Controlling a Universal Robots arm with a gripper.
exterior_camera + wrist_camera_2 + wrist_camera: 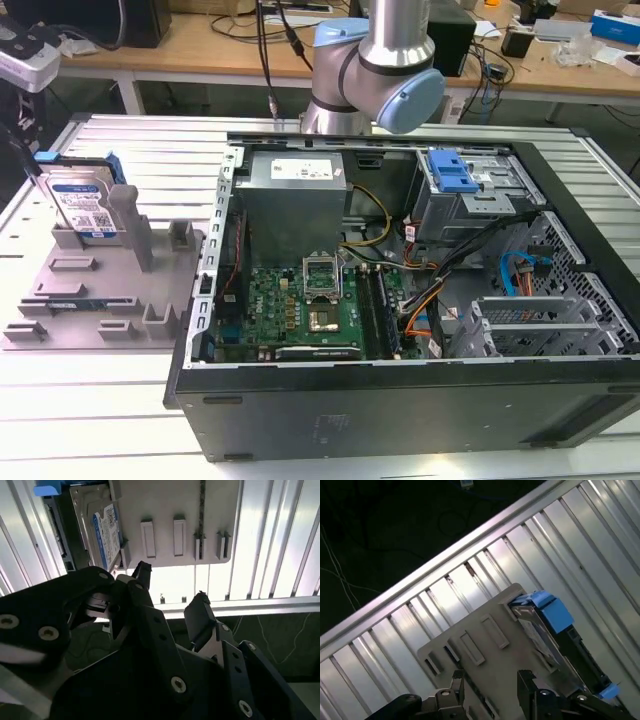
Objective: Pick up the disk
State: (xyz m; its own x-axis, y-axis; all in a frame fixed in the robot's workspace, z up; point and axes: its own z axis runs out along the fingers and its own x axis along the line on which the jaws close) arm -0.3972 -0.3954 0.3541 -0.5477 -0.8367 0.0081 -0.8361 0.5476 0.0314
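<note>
The disk [85,208] is a silver hard drive with a white-and-blue label and blue rails. It stands on edge in a slot at the far corner of a grey fixture plate [100,300], at the exterior view's left. In the second wrist view the disk [102,530] lies beyond my gripper [171,585], whose black fingers stand apart with nothing between them. The first wrist view has the gripper [491,680] over the plate [470,650], with the disk [545,635] and its blue rail [552,612] off to one side. Gripper and disk are apart.
An open black computer case [400,400] fills the middle of the slatted aluminium table [100,420]. Inside it are a grey power supply box [295,200], a green board, cables and a blue drive-bay latch [450,175]. Grey posts [125,215] rise from the fixture beside the disk.
</note>
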